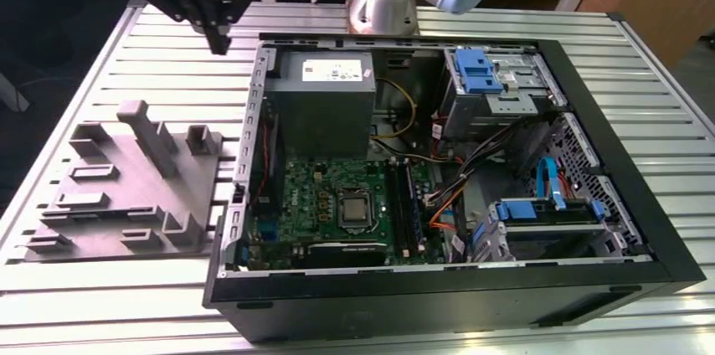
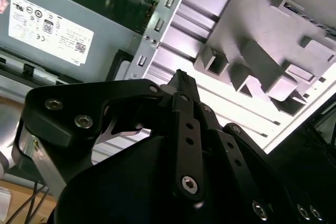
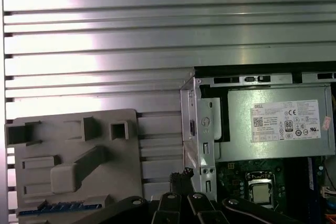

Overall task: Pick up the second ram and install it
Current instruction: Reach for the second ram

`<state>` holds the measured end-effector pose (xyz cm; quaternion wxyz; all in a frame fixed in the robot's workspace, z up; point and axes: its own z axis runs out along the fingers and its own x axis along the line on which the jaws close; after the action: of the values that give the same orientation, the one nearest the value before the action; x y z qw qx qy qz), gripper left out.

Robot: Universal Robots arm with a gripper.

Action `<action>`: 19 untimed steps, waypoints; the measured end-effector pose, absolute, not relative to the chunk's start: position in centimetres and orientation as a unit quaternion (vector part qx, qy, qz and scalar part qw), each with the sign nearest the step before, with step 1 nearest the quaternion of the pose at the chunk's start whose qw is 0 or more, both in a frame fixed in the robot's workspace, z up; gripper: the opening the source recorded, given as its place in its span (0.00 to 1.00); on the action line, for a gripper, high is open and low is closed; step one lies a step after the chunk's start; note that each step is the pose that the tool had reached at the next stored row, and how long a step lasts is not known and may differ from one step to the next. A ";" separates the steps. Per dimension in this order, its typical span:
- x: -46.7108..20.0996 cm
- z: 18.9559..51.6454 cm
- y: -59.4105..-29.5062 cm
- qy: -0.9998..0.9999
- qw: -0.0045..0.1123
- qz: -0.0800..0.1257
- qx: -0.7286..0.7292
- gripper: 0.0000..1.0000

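Exterior view: slatted table (image 1: 112,305), perhaps aluminium.

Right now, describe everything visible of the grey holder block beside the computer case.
The grey holder block looks like matte plastic: a flat slab with raised walls, a tall upright post and square pockets. It lies flat on the ribbed metal table, to the exterior view's left of the open computer case, not touching it. In the first wrist view a thin blue strip sits along one edge.
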<state>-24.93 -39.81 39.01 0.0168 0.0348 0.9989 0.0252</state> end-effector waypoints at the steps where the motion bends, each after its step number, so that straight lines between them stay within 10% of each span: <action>1: -25.2 39.0 -39.8 0.999 0.017 0.025 0.035 0.10; 19: -30.5 38.7 -39.8 0.999 0.017 0.025 0.035 0.10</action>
<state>-30.54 -39.81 38.72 0.0168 0.0348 0.9989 0.0252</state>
